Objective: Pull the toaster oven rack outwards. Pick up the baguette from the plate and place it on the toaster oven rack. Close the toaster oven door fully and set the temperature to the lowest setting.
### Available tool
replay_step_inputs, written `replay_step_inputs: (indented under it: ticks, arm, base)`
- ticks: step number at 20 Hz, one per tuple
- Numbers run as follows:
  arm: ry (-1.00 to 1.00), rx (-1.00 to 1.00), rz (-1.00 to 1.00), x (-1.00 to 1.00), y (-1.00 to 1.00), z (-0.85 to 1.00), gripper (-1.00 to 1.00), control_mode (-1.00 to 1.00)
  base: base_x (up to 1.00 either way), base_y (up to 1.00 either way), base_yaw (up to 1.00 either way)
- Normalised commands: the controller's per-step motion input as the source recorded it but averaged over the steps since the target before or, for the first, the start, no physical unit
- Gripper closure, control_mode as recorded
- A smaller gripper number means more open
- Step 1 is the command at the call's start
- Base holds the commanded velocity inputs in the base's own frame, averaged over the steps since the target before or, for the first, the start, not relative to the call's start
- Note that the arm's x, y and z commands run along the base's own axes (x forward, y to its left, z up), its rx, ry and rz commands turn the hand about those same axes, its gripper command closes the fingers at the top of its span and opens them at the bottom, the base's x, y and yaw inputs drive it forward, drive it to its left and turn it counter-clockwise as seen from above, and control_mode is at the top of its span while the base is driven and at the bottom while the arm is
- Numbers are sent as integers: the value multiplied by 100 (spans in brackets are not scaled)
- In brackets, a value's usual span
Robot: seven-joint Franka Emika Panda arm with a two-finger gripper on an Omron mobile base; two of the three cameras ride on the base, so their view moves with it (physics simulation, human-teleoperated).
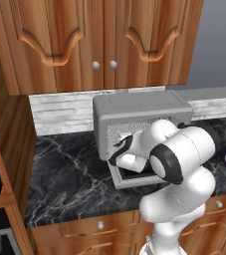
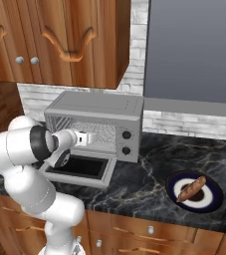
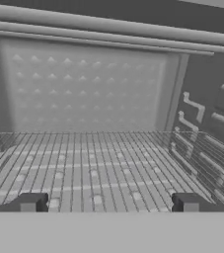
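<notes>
The grey toaster oven [image 2: 97, 107] [image 1: 139, 107] stands on the dark marble counter with its door [image 2: 79, 169] folded down flat in front. My gripper [image 2: 87, 138] reaches into the mouth of the cavity. In the hand view my gripper [image 3: 108, 202] is open, its two fingertips wide apart just above the front of the silvery wire rack [image 3: 93, 168], with nothing between them. The rack lies inside the oven. To the right of the oven, the reddish-brown baguette [image 2: 191, 188] lies on the plate [image 2: 211, 196] with a dark blue rim and a white ring inside it.
Two black knobs [image 2: 127, 134] sit on the oven's right panel. Wooden wall cabinets [image 1: 99, 40] hang above the oven. Drawers [image 2: 149, 229] run under the counter's front edge. Bare counter [image 1: 64, 174] lies left of the oven, and also between oven and plate.
</notes>
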Motion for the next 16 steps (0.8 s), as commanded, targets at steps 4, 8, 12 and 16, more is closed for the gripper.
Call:
replay_step_inputs:
  ticks: [4,8,12,16]
  arm:
    - [70,-32,-2,-52,-18,-63,-100,-100]
    - [100,-29,0,-72,-6,-61,-100,-100]
    - [100,-22,-1,-96,-18,-46,-100,-100]
    - [100,-20,-1,-100,-24,-45,-100,-100]
  base:
    - [0,0,0]
    - [0,0,0]
    - [0,0,0]
    - [0,0,0]
